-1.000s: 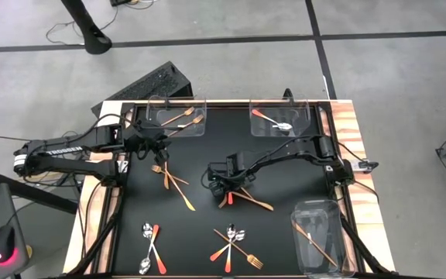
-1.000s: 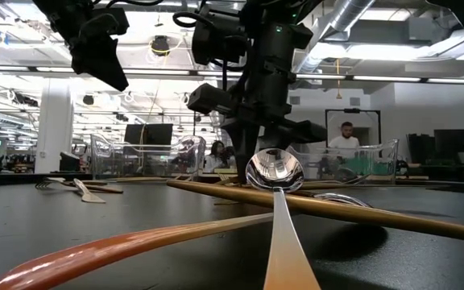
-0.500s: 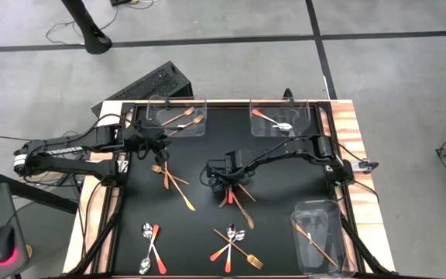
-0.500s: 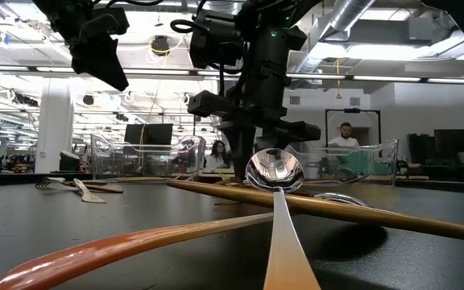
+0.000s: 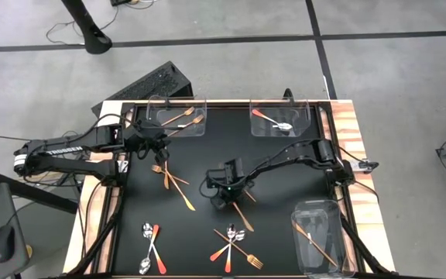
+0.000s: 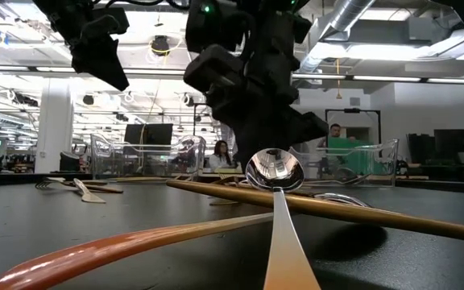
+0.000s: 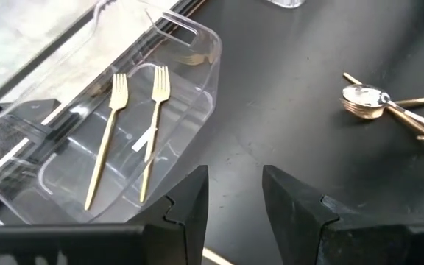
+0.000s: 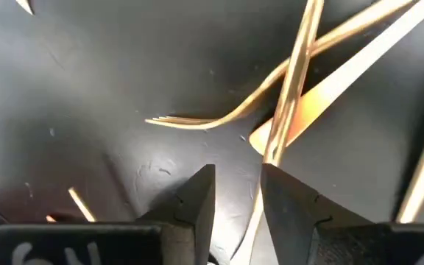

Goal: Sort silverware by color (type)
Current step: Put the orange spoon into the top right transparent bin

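Right claw hangs low over the middle of the black surface, its two dark fingers parted by a narrow gap with nothing between them, so it is released, not grasping. Directly beyond the fingertips in the right wrist view lies a small crossed pile: a gold fork with its tines nearest the claw, and a slim gold stick running away from the claw across an orange-handled piece. In the overhead view that pile trails from under the claw toward the near right, so the stick's long axis runs roughly away from the fingers rather than across them; my judgement is that the wrist need hardly turn for a clean pinch. The right arm is clearly the nearer one.

Left claw waits parted and empty near the far-left bin, which holds two gold forks. More silverware lies scattered: crossed sticks left of centre, spoons and a mixed cluster at the near edge. Beyond the surface is an open, brightly lit workroom.
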